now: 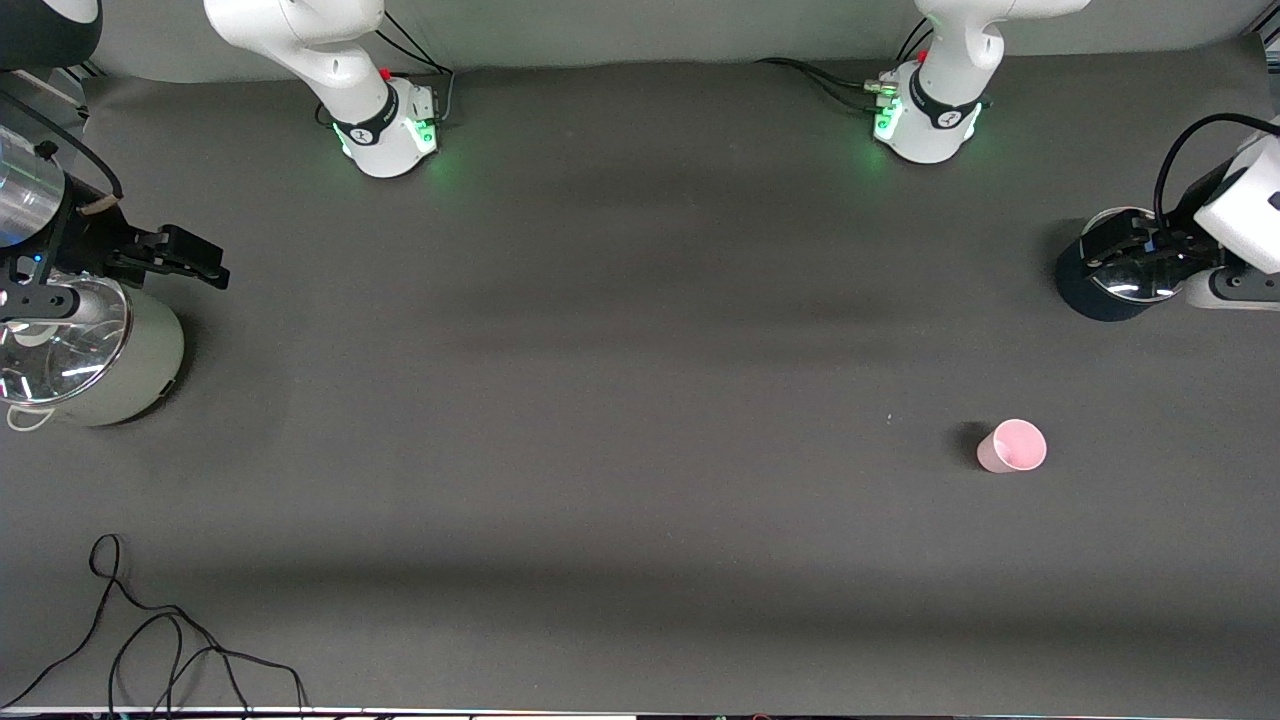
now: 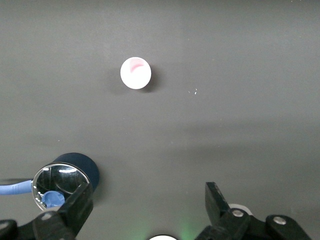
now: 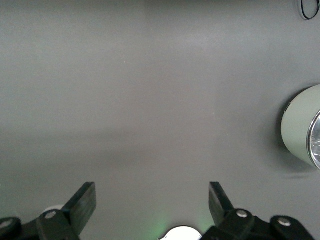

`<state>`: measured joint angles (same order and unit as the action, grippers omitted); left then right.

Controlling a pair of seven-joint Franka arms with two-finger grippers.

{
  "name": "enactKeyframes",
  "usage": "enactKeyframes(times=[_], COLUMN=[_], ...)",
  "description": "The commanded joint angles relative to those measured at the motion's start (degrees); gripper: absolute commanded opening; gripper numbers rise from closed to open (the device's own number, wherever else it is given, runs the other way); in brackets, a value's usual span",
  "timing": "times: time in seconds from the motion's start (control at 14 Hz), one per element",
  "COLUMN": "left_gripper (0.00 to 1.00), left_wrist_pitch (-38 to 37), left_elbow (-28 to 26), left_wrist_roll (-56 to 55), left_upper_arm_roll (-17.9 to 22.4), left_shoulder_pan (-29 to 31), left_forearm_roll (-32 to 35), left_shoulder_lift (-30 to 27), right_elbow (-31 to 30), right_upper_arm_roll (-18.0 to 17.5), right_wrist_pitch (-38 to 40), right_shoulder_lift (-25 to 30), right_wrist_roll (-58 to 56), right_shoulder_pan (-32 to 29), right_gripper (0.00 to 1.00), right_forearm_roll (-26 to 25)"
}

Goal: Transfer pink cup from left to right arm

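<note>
The cup (image 1: 1012,446) stands upright, nearer the camera than the left gripper (image 1: 1130,245), far from the right gripper (image 1: 185,262); both spread, empty.

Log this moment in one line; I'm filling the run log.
stage: pre-grasp | cup: upright on table, untouched | left tool: open, over dark pot | right tool: open, over pale pot

**Soft overhead light, green glow at the bases**

Even, dimmish light falls from above onto the dark table (image 1: 640,400), leaving broad soft bands of shade across it. Green lamps at both arm bases spill onto the cloth along the robots' edge. The pink cup (image 1: 1012,446) casts a small shadow toward the right arm's end. Glare flares on the glass lid of the pale pot (image 1: 120,360) and inside the dark pot (image 1: 1100,290). The pink cup looks washed white from the left wrist.
</note>
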<state>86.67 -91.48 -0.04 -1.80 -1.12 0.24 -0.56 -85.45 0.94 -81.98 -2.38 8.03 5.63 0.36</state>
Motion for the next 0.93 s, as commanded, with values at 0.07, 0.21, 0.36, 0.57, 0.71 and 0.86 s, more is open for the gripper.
enactKeyframes(times=[0.07, 0.21, 0.36, 0.57, 0.71, 0.86], left_gripper=[1.00, 1.00, 1.00, 1.00, 1.00, 1.00], left_wrist_pitch=[0.70, 0.26, 0.17, 0.17, 0.17, 0.17], left_elbow=[-1.16, -0.55, -0.19, -0.19, -0.19, -0.19], left_wrist_roll=[0.12, 0.21, 0.39, 0.39, 0.39, 0.39], left_upper_arm_roll=[0.22, 0.22, 0.22, 0.22, 0.22, 0.22], left_shoulder_pan=[-0.20, -0.29, -0.29, -0.38, -0.29, -0.29], left_forearm_roll=[-0.59, -0.59, -0.50, -0.50, -0.50, -0.50], left_shoulder_lift=[-1.37, -0.85, -0.76, -0.67, -0.67, -0.67], right_elbow=[0.11, 0.03, 0.11, 0.02, 0.02, 0.11], right_upper_arm_roll=[0.03, 0.12, 0.12, 0.38, 0.90, 2.39], right_wrist_pitch=[0.60, 0.33, 0.16, 0.16, 0.33, 0.33], right_shoulder_lift=[0.18, 0.18, 0.09, 0.09, 0.18, 0.18], right_wrist_roll=[2.33, 4.44, 4.89, 4.10, 3.75, 0.43], right_shoulder_pan=[0.96, 2.63, 2.54, 2.46, 1.93, 2.01], right_gripper=[1.00, 1.00, 1.00, 1.00, 1.00, 1.00], right_forearm_roll=[0.69, 0.34, 0.34, 0.34, 0.43, 0.60])
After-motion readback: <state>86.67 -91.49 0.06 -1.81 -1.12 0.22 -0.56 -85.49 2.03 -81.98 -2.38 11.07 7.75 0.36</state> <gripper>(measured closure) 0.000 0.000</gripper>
